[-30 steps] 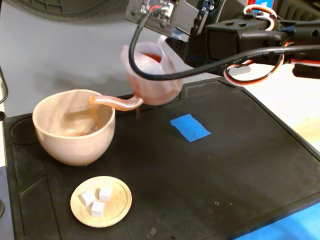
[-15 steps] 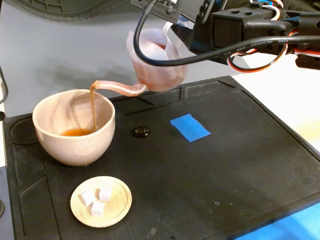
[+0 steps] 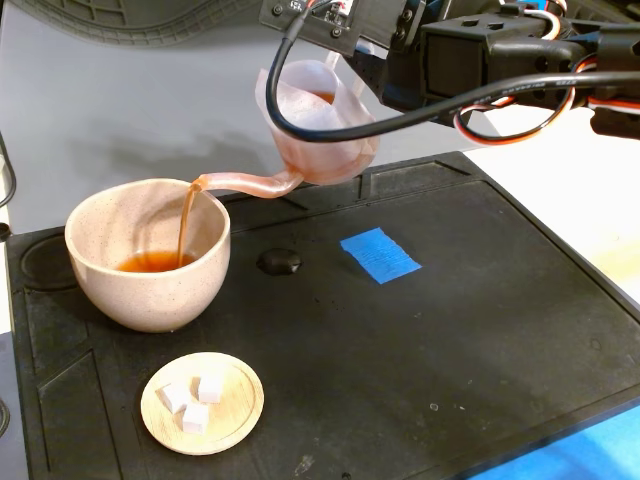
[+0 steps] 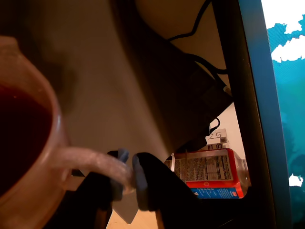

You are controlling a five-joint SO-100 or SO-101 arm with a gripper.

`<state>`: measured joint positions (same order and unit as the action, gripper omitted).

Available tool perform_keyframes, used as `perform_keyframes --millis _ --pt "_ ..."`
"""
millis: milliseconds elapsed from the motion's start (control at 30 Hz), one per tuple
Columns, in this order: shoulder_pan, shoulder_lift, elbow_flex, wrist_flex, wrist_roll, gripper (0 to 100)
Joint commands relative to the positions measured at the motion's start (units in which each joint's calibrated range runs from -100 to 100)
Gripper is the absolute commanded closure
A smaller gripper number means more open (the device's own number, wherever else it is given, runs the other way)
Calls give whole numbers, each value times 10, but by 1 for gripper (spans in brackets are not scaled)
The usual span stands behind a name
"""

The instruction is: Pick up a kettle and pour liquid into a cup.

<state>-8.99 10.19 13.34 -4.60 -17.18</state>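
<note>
In the fixed view the pale-pink kettle [image 3: 318, 128] hangs tilted above the mat, its long spout [image 3: 243, 183] reaching over the rim of the speckled beige cup [image 3: 148, 290]. A thin reddish stream of liquid [image 3: 185, 222] falls from the spout tip into the cup, where an orange pool [image 3: 150, 263] lies. My gripper [image 3: 352, 62] holds the kettle from the upper right, partly hidden by the wrist mount. In the wrist view the gripper [image 4: 127, 175] is shut on the kettle's white loop handle [image 4: 90, 160], with dark red liquid [image 4: 19, 129] inside the kettle body [image 4: 43, 195].
A small dark puddle [image 3: 280, 262] lies on the black mat [image 3: 450, 330], right of the cup. A blue tape patch [image 3: 380, 254] sits mid-mat. A wooden dish [image 3: 232, 402] with white cubes stands in front of the cup. A black cable [image 3: 300, 135] loops across the kettle.
The kettle rose and shifted slightly right, and the puddle formed. A stream began running from the spout, and the orange pool in the cup has grown.
</note>
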Motion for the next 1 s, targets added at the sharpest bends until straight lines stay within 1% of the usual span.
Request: perform_keyframes --millis 0,33,67,467,533,667,767,833,967 --pt "-2 -11 -51 -7 4 99" --pt "-2 -11 -51 -7 17 99" --pt "-2 -11 -51 -7 18 99" --pt "-7 -11 -51 -5 13 99" --pt "-6 -11 -44 -1 -38 99" --pt "2 1 -39 1 -104 99" --pt "3 12 -39 1 -122 99" --pt "4 12 -38 1 -145 99" --pt "24 -17 -4 1 -148 99"
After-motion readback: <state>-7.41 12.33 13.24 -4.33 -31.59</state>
